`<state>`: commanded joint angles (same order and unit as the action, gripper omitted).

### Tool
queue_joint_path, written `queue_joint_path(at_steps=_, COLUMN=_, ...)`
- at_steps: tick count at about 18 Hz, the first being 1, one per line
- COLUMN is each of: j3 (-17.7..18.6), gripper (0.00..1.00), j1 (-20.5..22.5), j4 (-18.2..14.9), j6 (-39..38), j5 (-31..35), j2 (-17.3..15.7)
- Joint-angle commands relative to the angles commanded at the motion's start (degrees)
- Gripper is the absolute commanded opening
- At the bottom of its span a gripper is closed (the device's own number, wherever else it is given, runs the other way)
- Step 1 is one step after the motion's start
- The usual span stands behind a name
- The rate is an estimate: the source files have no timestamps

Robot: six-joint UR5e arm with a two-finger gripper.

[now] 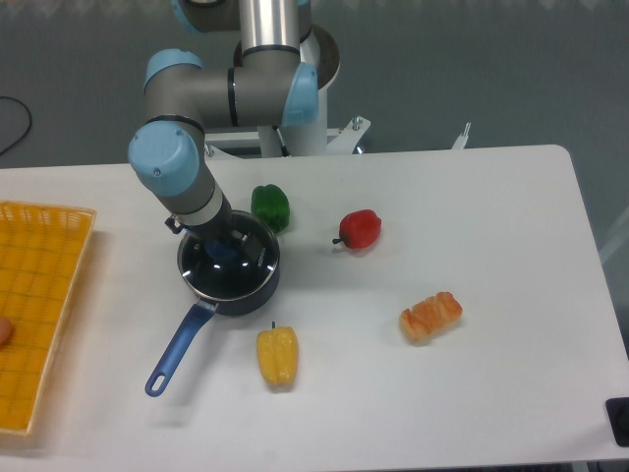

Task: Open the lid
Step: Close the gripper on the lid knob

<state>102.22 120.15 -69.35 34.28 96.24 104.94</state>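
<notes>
The glass lid (229, 262) is seen seated on the saucepan (228, 275); the claw (222, 246) is lowered over its knob, grip state indiscernible; lifting remains.

The gripper (224, 246) sits low over the lid (231, 261), and the arm's wrist (197, 202) covers most of it, so whether the fingers are closed around the blue knob (224, 252) or only beside it cannot be told. The knob itself shows only as a small blue patch under the wrist. The far rim of the saucepan (228, 277) is hidden behind the same wrist. The yellow basket (39, 295) is cut off by the left edge, and a small orange object (5, 332) inside it is mostly out of frame and cannot be identified. A dark object (619, 418) at the lower right corner is cropped too. The arm's upper part runs off the top edge.
</notes>
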Motion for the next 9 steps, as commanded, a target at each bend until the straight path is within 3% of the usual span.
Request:
queue_joint_path(at_steps=5, j3=0.0, gripper=0.72, j1=-0.09, j4=-0.09, j6=0.0, j5=0.09, j2=0.27)
queue_joint_path(at_steps=9, j3=0.0, gripper=0.69, j1=-0.09, j4=-0.09, j6=0.18, j5=0.09, j2=0.18)
